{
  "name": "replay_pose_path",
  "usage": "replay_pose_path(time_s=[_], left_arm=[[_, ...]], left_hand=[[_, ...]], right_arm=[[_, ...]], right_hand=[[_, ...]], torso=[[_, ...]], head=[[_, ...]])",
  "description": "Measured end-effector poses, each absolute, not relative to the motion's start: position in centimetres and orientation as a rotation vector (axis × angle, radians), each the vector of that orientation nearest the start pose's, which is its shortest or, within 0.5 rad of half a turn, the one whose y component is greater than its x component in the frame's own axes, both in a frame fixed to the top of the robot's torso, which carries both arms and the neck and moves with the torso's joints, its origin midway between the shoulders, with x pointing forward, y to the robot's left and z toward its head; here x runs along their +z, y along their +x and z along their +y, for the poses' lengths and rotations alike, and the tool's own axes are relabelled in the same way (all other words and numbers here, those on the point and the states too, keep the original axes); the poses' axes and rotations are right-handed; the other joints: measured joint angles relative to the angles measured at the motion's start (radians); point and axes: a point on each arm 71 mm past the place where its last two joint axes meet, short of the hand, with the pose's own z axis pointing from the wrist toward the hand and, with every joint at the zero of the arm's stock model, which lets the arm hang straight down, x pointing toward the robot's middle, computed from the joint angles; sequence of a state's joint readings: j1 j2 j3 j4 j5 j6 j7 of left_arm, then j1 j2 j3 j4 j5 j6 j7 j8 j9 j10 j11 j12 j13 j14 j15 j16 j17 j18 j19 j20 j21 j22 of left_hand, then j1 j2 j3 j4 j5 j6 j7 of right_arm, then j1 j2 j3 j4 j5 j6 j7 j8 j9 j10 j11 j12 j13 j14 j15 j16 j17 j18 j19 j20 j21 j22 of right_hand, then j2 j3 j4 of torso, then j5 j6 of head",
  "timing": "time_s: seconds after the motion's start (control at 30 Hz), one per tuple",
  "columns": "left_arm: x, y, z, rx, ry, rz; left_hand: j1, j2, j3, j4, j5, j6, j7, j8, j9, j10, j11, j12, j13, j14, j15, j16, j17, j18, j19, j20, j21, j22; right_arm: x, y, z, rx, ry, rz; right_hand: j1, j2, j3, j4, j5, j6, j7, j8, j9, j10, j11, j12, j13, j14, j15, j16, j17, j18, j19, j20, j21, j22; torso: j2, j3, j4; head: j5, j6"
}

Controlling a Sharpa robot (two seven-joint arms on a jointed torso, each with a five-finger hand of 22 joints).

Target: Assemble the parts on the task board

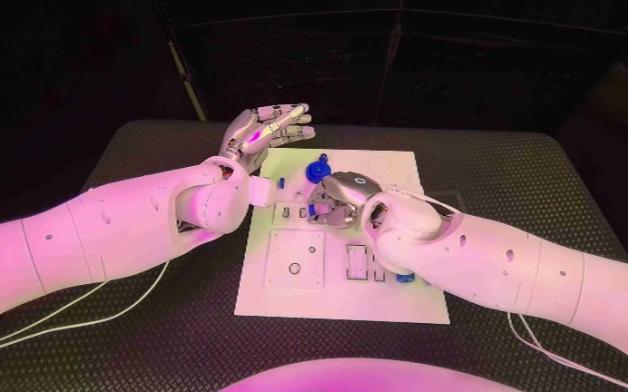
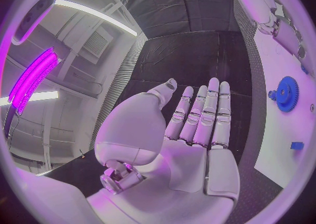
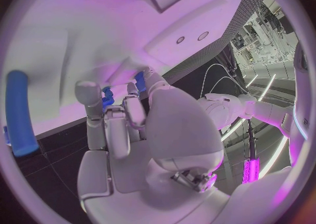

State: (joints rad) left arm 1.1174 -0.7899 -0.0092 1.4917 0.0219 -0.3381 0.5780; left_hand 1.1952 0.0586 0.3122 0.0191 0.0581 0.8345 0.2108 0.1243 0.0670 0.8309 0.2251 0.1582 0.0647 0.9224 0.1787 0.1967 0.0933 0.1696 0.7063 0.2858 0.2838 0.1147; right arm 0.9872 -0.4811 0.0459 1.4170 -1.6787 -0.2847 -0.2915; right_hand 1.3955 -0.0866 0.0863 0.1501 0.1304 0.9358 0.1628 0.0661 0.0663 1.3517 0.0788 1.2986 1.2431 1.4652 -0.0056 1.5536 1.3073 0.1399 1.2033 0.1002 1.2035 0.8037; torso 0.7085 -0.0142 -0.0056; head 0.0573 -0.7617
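L hand (image 1: pixel 269 129) raised off board edge, fingers spread, empty | R hand (image 1: pixel 343 194) on task board (image 1: pixel 393 297), fingers pinch small blue part (image 3: pixel 107 98) | blue gear (image 1: pixel 316 171) beside; I judge parts light, rigid, slick: take by rim.

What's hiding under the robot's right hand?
The right hand reaches down onto the white board, fingers bent toward it. The right wrist view shows a small blue piece at its fingertips. The hand covers the board right beneath it, so anything else there cannot be seen.
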Motion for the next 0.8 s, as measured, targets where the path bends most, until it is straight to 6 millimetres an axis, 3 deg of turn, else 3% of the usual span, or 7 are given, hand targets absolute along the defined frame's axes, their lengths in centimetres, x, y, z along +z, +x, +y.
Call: replay_pose_path(time_s=[0.1, 0.27, 0.47, 0.6, 0.8], left_arm=[[-19.8, 48.5, 19.6, -1.629, -1.106, 1.255], [-19.8, 48.5, 19.7, -1.628, -1.107, 1.256], [-19.8, 48.5, 19.7, -1.627, -1.107, 1.255], [-19.8, 48.6, 19.8, -1.622, -1.108, 1.255], [-20.0, 48.8, 20.3, -1.605, -1.11, 1.26]], left_hand=[[0.0, 0.0, 0.0, 0.0, 0.0, 0.0, 0.0, -0.003, 0.0, 0.0, 0.0, -0.002, 0.0, 0.0, 0.0, 0.0, -0.001, 0.0, 0.0, 0.0, 0.0, -0.001], [0.0, 0.0, 0.0, 0.0, 0.0, 0.0, 0.0, -0.004, 0.0, 0.0, 0.0, -0.004, 0.0, 0.0, 0.0, 0.0, -0.002, 0.0, 0.0, 0.0, 0.0, -0.001], [0.0, 0.0, 0.002, -0.002, 0.0, 0.002, 0.002, -0.004, 0.0, 0.0, 0.0, -0.004, 0.0, 0.0, 0.0, -0.002, -0.002, 0.0, 0.0, 0.0, 0.0, -0.002], [0.0, 0.0, 0.008, -0.008, 0.0, 0.028, 0.009, -0.004, 0.0, 0.027, -0.013, -0.004, 0.0, 0.008, -0.007, -0.005, -0.005, 0.0, 0.01, -0.001, 0.0, -0.004], [0.0, 0.0, 0.023, -0.009, 0.0, 0.078, 0.02, 0.0, 0.0, 0.087, -0.033, -0.003, 0.0, 0.12, -0.033, 0.015, 0.007, 0.0, 0.085, -0.023, 0.042, 0.003]], right_arm=[[-25.3, 45.1, -4.9, 0.714, -0.231, 1.727], [-25.2, 45.0, -5.1, 0.725, -0.2, 1.696], [-24.6, 44.3, -5.4, 0.765, -0.175, 1.65], [-24.1, 43.7, -6.0, 0.803, -0.17, 1.614], [-22.9, 42.6, -7.7, 0.861, -0.169, 1.561]], right_hand=[[-0.002, -0.029, -0.006, 0.022, 0.0, -0.047, 0.015, 0.002, -0.006, -0.014, 0.007, -0.015, -0.02, 0.002, 0.008, 0.0, 0.0, 0.0, -0.003, 0.006, -0.004, -0.007], [0.021, -0.074, -0.023, 0.091, 0.0, -0.083, 0.021, 0.002, 0.0, -0.021, 0.014, -0.015, -0.03, 0.002, 0.015, 0.0, 0.0, 0.0, -0.006, 0.016, -0.004, -0.01], [0.041, -0.082, -0.035, 0.124, 0.002, -0.084, 0.022, 0.002, 0.001, -0.021, 0.014, -0.015, -0.027, 0.002, 0.015, 0.0, 0.0, 0.0, -0.006, 0.016, -0.004, -0.01], [0.051, -0.085, -0.043, 0.134, 0.015, -0.084, 0.022, 0.006, 0.001, -0.021, 0.014, -0.009, -0.022, 0.002, 0.015, 0.0, 0.0, 0.0, -0.006, 0.016, -0.004, -0.01], [0.051, -0.085, -0.046, 0.137, 0.015, -0.084, 0.022, 0.006, 0.002, -0.017, 0.018, -0.005, -0.019, 0.002, 0.015, 0.0, 0.001, 0.0, -0.006, 0.016, -0.004, -0.01]], torso=[[0.0, 0.0, 0.0], [0.0, 0.0003, 0.0], [0.0, 0.0009, 0.0], [-0.001, 0.0013, 0.0], [-0.003, 0.0008, -0.0001]], head=[[0.0, 0.001], [0.0, 0.001], [0.002, 0.002], [0.003, 0.002], [0.003, 0.006]])
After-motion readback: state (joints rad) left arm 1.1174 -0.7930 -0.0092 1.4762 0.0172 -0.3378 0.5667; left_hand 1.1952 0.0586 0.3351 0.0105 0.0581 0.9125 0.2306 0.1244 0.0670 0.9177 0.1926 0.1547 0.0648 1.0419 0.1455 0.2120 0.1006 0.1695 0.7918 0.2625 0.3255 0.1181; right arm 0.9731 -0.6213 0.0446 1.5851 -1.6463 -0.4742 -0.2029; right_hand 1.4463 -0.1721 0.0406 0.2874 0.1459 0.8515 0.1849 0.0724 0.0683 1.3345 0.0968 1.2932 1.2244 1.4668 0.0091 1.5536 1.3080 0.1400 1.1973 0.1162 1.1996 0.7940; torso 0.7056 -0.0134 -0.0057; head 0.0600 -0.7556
